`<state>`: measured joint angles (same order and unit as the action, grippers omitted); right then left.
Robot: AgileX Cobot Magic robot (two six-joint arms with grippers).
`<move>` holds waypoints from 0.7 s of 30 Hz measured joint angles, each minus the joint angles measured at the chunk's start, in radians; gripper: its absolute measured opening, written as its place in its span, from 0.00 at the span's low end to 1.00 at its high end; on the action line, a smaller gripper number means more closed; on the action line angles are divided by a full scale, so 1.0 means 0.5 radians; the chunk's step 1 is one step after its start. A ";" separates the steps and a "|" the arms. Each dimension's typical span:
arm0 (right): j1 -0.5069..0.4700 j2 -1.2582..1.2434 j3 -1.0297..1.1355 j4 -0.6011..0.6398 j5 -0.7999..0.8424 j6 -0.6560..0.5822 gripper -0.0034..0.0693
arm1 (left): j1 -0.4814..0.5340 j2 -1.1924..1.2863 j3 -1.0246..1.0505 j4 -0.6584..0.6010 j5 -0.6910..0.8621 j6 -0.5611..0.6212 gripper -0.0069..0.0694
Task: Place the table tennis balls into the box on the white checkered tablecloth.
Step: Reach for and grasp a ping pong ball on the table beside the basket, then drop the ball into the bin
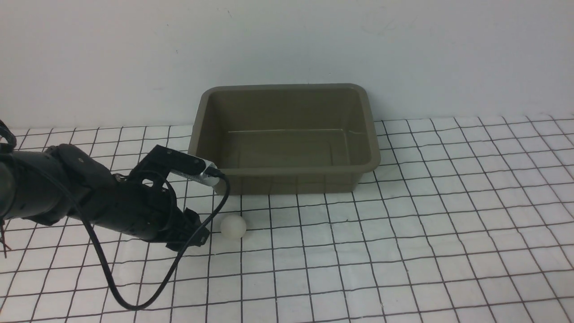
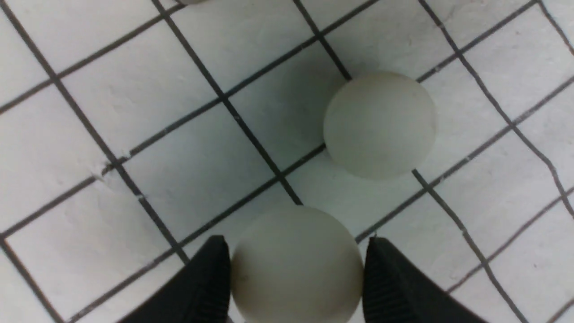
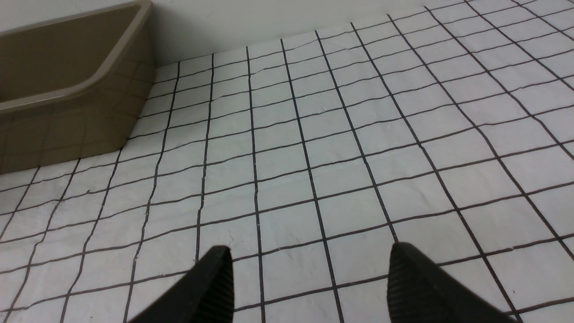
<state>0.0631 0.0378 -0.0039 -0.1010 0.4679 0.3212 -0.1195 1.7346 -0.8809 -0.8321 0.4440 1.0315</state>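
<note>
Low, left hand (image 2: 296, 251) gripping ball (image 2: 296, 273), arm (image 1: 67, 188) angled down

A white checkered tablecloth (image 1: 403, 251), thin black lines on white and slightly wrinkled, spreads under everything in view. The box (image 1: 287, 179), an olive-grey tub, stands on it at the far side, open side up. One table tennis ball (image 1: 233, 226) lies on the cloth near the box's front left corner, apart from it. A second ball (image 2: 296, 264) shows just beside the first in the left wrist view; whether it rests on the cloth cannot be told.
</note>
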 joint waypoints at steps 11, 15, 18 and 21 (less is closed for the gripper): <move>0.000 0.000 0.000 0.000 0.000 0.000 0.62 | 0.000 -0.410 -0.015 0.793 0.298 -0.851 0.54; 0.000 0.000 0.000 0.000 0.000 0.000 0.62 | 0.000 -0.478 -0.144 0.812 0.385 -0.890 0.54; 0.000 0.000 0.000 0.000 0.000 0.000 0.62 | -0.002 -0.470 -0.296 0.806 0.449 -0.907 0.54; 0.000 0.000 0.000 0.000 0.000 0.000 0.62 | -0.014 -0.367 -0.562 0.802 0.475 -0.918 0.54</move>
<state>0.0631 0.0378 -0.0039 -0.1010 0.4679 0.3212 -0.1264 1.5509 -1.1620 -0.4311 0.6813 0.5726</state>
